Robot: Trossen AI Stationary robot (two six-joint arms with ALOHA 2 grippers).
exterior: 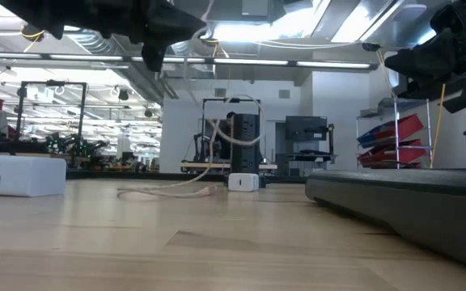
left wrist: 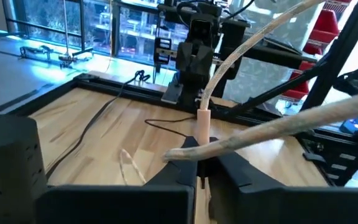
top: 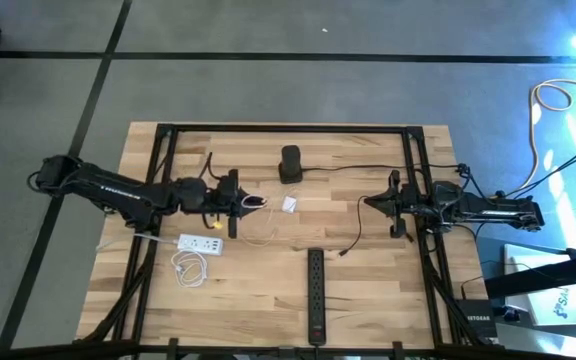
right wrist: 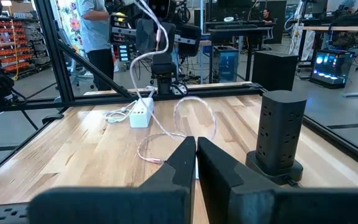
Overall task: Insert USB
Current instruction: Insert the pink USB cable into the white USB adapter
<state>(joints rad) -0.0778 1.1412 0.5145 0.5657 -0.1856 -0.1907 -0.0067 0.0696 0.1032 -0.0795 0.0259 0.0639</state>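
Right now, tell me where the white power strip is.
High view: the white power strip lies on the table's left side, just below the left tool, beside a coiled white cord.

high view: the long black power strip [top: 315, 295] ends just above the bottom edge, fully in view. small white adapter block [top: 289, 204] too small to tell its ports. pale pink braided usb cable [top: 256, 203] tip at the left gripper [top: 238, 200] too small to make out.

low view: both arms cropped by the top edge. flat white power strip [exterior: 19, 175] cut by the left edge.

right wrist view: person [right wrist: 96, 25] in the room beyond, head cut off by the top edge.
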